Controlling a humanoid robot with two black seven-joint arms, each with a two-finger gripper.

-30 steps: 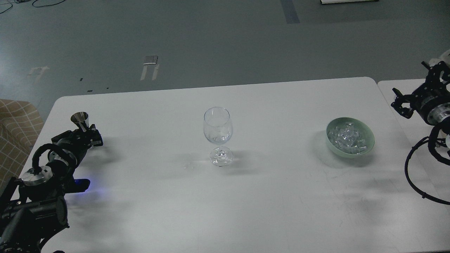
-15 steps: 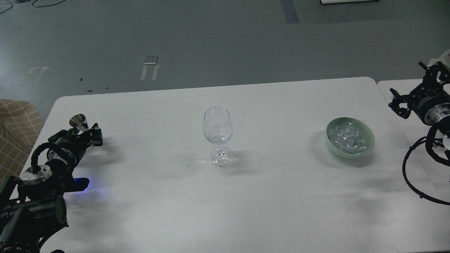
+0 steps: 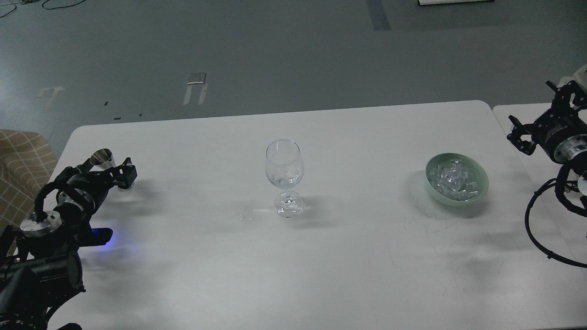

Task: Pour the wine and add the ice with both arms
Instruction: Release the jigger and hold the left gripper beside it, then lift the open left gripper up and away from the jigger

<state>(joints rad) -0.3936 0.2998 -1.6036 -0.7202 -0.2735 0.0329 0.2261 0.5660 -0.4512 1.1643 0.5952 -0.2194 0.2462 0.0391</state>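
Observation:
A clear stemmed wine glass [image 3: 284,167] stands upright at the table's middle, its bowl empty. Drops glint on the table just left of its foot. The ice [image 3: 451,179] is a heap of small glassy chunks in a pale green bowl [image 3: 480,185] at the right. My left gripper [image 3: 98,173] is at the far left, open, its fingers spread on either side of a small metal measuring cup [image 3: 102,158]. My right gripper [image 3: 536,114] hangs open and empty beyond the table's right edge, apart from the bowl.
The white table [image 3: 367,256] has rounded far corners. A second white table [image 3: 518,114] adjoins it at the right, under my right arm. A chequered tan seat [image 3: 18,160] stands off the left edge. My left arm's wrist shows a blue light [image 3: 98,236].
My left gripper's fingers have spread apart from the metal cup, and the arm has risen slightly. My right gripper has barely moved. Glass and bowl have not moved.

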